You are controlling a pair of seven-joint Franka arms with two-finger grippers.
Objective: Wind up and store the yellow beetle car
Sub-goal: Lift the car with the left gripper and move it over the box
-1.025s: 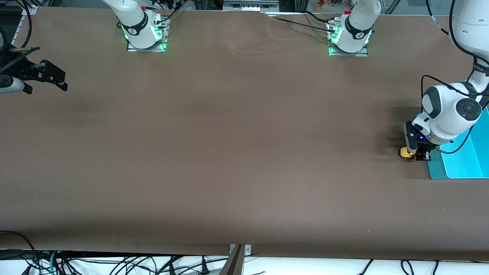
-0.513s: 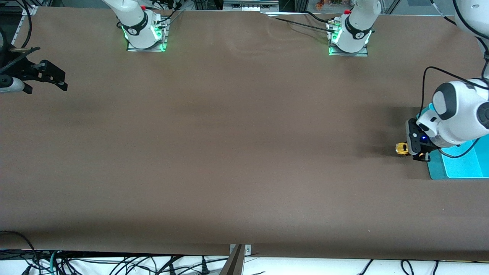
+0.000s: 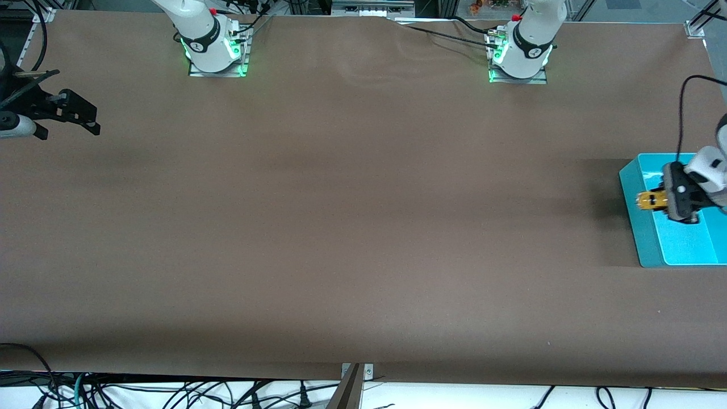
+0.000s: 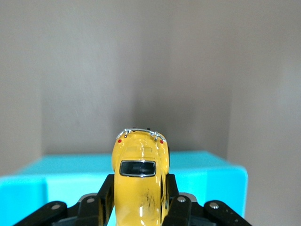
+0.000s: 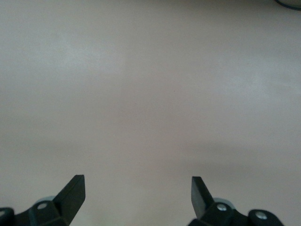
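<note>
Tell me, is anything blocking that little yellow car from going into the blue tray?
Nothing visible does. The left claw, shut on the tiny yellow beetle car, holds it over the open turquoise plastic tray.

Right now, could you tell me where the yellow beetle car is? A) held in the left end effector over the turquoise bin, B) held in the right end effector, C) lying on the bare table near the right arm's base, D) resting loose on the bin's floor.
A: the left end effector is shut on the yellow beetle car, up over the turquoise bin.
</note>
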